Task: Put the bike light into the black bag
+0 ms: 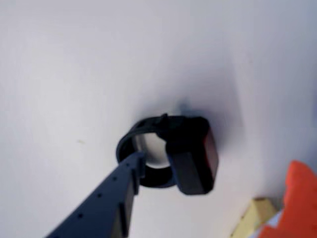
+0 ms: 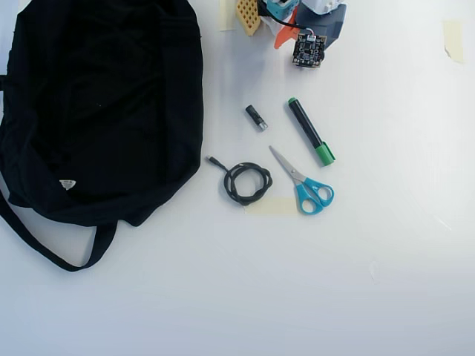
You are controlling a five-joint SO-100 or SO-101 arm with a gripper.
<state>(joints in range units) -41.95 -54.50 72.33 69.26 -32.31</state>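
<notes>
In the wrist view, the small black blocky bike light [image 1: 190, 158] with its reddish face turned to three o'clock lies at the centre of the frame on the plain white counter [image 1: 74, 74], its black rubber loop strap [image 1: 143, 153] curling out toward nine o'clock. A dark blue finger [image 1: 111, 198] of the end effector [image 1: 148, 171] reaches up from seven o'clock, and its tip sits at or inside the loop strap, right beside the light's body. Both fingers show, wide apart, so the end effector is open and does not have hold of the light. The other, orange finger and a pale yellow part of the arm fill the five o'clock corner.

In the overhead view, the large soft black fabric bag [image 2: 96, 111] with a long strap and a small white triangular label [image 2: 67, 184] takes up the nine to eleven o'clock side of the counter. The arm's end effector sits at twelve o'clock. Near the centre lie a small black-and-silver cylinder [image 2: 256, 117], a green-capped black marker [image 2: 311, 131], blue-handled scissors [image 2: 303, 182] and a coiled black cable [image 2: 245, 182], all apart from the bag. The bike light does not show in this view.
</notes>
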